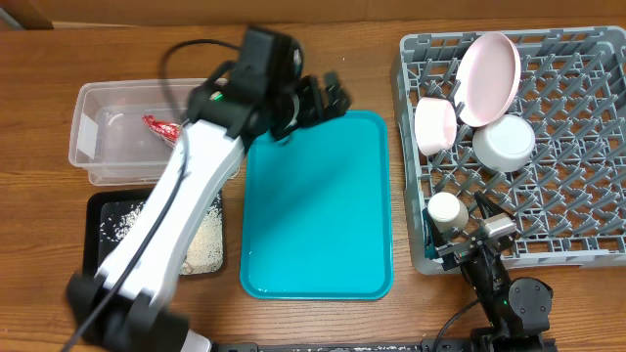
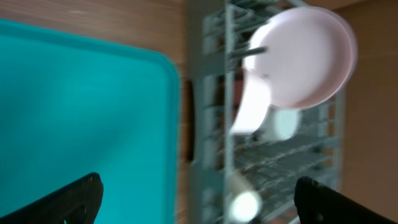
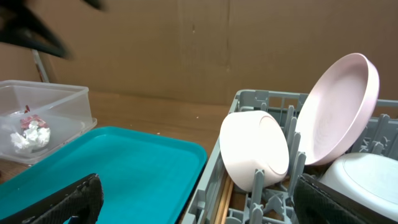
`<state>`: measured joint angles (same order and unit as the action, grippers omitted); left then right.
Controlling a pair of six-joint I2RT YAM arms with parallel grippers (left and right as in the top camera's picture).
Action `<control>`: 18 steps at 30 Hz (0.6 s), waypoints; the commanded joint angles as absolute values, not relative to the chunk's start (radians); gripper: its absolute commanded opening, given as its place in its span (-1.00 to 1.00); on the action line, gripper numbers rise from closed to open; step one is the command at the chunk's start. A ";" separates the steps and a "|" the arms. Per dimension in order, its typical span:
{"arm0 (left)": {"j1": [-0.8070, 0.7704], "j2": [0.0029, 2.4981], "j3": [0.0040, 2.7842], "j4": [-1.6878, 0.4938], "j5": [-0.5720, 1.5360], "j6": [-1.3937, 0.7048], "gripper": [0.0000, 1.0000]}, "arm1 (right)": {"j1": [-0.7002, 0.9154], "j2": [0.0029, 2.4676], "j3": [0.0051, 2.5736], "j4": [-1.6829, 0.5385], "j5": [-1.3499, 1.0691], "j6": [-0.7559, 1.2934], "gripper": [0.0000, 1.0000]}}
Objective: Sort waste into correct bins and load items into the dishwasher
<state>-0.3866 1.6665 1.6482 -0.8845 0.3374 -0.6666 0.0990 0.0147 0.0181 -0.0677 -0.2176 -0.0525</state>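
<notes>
We see both tools with their jaws standing wide apart, and neither one holds anything. The left tool (image 1: 328, 103) hangs over the far edge of the teal tray (image 1: 318, 205), which lies bare on the table (image 1: 59, 59) between the bins and the rack. The right tool (image 3: 196, 186) is low at the near left corner of the grey dish rack (image 1: 577, 196), just beside the small white cup (image 1: 446, 210) that stands there.

In the rack, the pink plate (image 1: 489, 78) stands on its edge and leans between the pegs. The pale pink bowl (image 1: 435, 125) stands on its side next to the plate, and the white bowl (image 1: 505, 142) sits just beside both.

The clear tub (image 1: 98, 147) is at the left of the teal tray. Inside it we see the red wrapper (image 1: 161, 127) and the crumpled white tissue (image 3: 30, 135). The black tray (image 1: 98, 210) lies in front of the tub, and the rice scraps (image 1: 205, 244) are spread in it. The left arm covers part of both bins.
</notes>
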 commanded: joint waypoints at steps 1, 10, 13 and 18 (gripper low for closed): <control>-0.393 1.550 1.654 -1.020 0.035 -0.515 1.00 | 0.096 0.006 0.008 -0.062 -0.210 -0.053 1.00; -0.393 1.361 1.654 -1.377 -0.192 -0.516 1.00 | 0.096 0.006 0.008 -0.062 -0.210 -0.053 1.00; -0.393 1.345 1.654 -1.427 -0.190 -0.516 1.00 | 0.096 0.006 0.008 -0.062 -0.210 -0.053 1.00; -0.393 1.353 1.654 -1.452 -0.183 -0.516 1.00 | 0.096 0.006 0.008 -0.062 -0.210 -0.053 1.00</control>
<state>-0.3862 1.3510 1.6501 -1.4483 -0.1547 -0.5388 0.0986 0.0147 0.0181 -0.0681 -0.2176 -0.0528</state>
